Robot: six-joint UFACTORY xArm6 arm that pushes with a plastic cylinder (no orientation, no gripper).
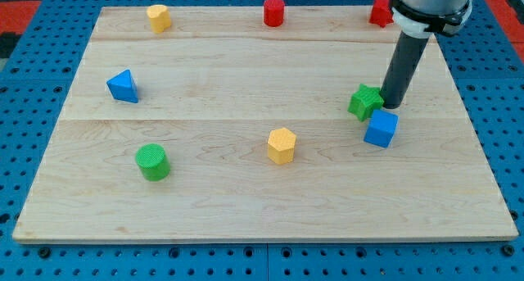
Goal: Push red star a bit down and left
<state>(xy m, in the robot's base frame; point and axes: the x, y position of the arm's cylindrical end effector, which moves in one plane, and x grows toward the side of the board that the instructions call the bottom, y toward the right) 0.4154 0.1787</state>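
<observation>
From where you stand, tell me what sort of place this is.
Likely a robotics lab bench: a pale wooden board lies on a blue perforated mounting plate, small coloured blocks are scattered about, and my tip rests beside the green star block.

Light: bright, even, from overhead | Shadows: short and soft — a faint dark patch at the foot of the rod [401, 64], thin rims under the blocks | Glare: none on the pale wooden board [246, 183] | Focus: sharp throughout — slight softness on the arm's housing at the view's top.

Pale wooden board [246, 68] (visible grain), matt rod [403, 68].
</observation>
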